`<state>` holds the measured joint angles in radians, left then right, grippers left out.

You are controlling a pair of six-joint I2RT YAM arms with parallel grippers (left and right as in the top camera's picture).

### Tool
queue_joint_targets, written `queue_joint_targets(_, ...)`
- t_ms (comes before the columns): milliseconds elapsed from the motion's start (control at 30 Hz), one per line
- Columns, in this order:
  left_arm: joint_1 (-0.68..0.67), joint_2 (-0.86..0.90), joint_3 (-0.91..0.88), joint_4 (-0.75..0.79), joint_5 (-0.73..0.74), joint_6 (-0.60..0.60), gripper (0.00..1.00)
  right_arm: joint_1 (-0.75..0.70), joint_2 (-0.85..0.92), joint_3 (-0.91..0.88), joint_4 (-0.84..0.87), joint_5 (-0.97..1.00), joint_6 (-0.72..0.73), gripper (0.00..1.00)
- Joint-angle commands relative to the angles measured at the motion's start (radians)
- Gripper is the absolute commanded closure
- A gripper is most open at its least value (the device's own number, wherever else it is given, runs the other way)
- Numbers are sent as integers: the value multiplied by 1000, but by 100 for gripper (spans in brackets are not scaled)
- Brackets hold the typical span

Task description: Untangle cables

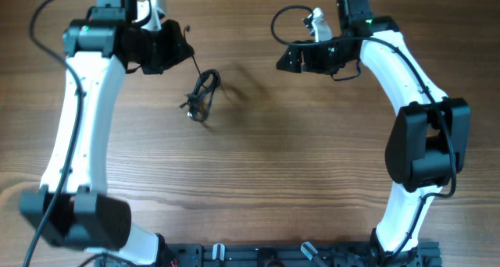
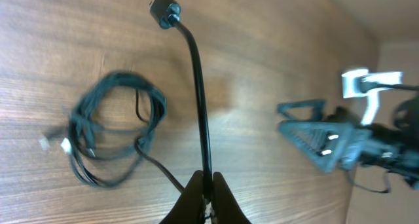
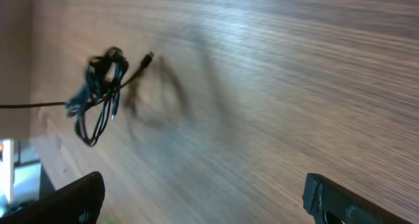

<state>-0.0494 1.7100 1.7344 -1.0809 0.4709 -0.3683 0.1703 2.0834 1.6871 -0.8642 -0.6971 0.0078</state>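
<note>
The dark, loosely coiled cable bundle [image 1: 203, 95] hangs above the wood-grain tabletop [image 1: 297, 165], toward 11 o'clock from its centre in the overhead view. The left pincer [image 2: 206, 185], at the bundle's 11 o'clock, is clamped on one black plug-tipped strand [image 2: 200, 99], probably to draw that end clear of the coil. The right pincer [image 3: 196, 201] hangs at 2 o'clock, spread wide and empty, seemingly placed to pin the rest.

Overhead straight down; both wrists oblique, sharing cable bundle [image 1: 203, 95].
</note>
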Motion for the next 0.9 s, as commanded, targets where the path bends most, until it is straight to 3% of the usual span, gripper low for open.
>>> queue_joint_targets(0,1,-117,21,51,-36,-66,96,66,6,0,-15,-63,-119,1)
queue_joint_targets(133,1,-164,21,71,-107,-92,96,133,6,0,3,-64,-127,1)
queue_joint_targets(333,1,-164,21,51,-133,-92,96,164,6,0,139,-230,76,2)
queue_joint_targets(467,-14,-163,20,6,-216,-92,96,163,6,0,146,-208,71,2)
queue_joint_targets(633,-127,-97,18,-42,-343,-92,96,163,6,0,147,-98,73,4)
queue_joint_targets(800,-249,6,18,-11,-329,-93,96,113,2,30,160,209,130,4)
queue_joint_targets(867,-274,16,18,-11,-279,-93,96,51,-10,53,157,238,131,4)
